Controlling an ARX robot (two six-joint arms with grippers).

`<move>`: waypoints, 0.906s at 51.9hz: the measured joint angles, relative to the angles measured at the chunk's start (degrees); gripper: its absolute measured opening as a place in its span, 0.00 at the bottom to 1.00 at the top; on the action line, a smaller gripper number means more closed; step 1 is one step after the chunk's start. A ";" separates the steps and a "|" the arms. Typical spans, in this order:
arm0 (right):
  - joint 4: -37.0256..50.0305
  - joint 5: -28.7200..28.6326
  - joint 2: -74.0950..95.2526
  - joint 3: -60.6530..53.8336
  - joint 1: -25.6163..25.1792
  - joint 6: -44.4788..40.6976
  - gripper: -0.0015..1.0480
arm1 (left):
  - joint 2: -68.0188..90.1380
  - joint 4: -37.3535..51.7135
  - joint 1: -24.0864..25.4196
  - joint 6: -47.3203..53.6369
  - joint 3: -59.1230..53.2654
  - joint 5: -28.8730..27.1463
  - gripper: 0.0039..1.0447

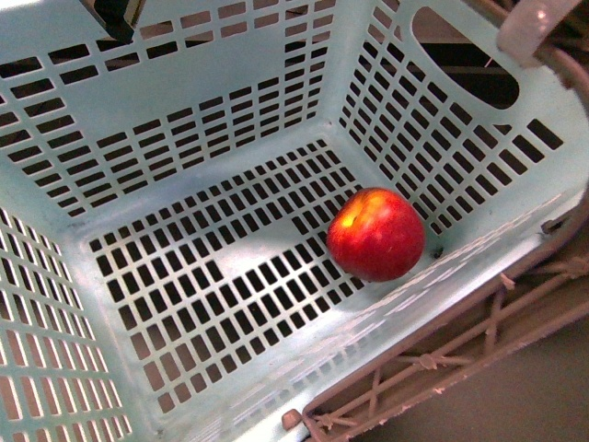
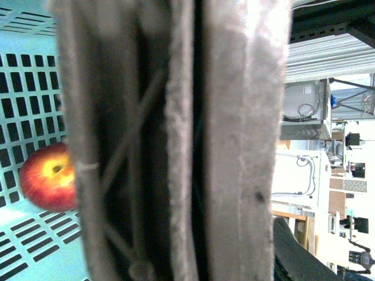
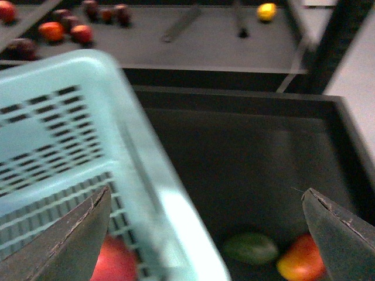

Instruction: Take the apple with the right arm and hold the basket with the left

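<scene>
The red apple (image 1: 375,234), with a yellow patch, rests on the slotted floor of the turquoise basket (image 1: 184,83), against its right wall. The basket's brown lattice handle (image 1: 442,359) lies along the near right rim. In the left wrist view my left gripper (image 2: 196,140) is shut on the basket at that handle, which fills the picture, and the apple (image 2: 50,184) shows beside it. My right gripper (image 3: 205,234) is open and empty above the basket's rim (image 3: 88,117). The apple (image 3: 114,263) shows blurred through the wall by one finger.
Beside the basket lies a dark bin (image 3: 246,164) holding a green avocado (image 3: 251,247) and an orange-red mango (image 3: 302,263). A dark shelf behind carries several small fruits (image 3: 70,29) and a yellow one (image 3: 266,10).
</scene>
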 joint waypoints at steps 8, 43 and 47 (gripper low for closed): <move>-2.51 6.43 -2.82 -1.90 -2.86 0.02 0.92 | 0.00 -0.11 0.13 0.07 0.00 -0.35 0.26; 17.51 -14.03 -19.91 -22.56 -15.17 -3.50 0.02 | 0.00 -0.13 0.07 0.02 0.00 -0.26 0.26; 15.89 -14.16 -22.62 -23.65 -16.41 -3.50 0.02 | 0.00 -0.13 0.07 -0.04 0.00 0.00 0.26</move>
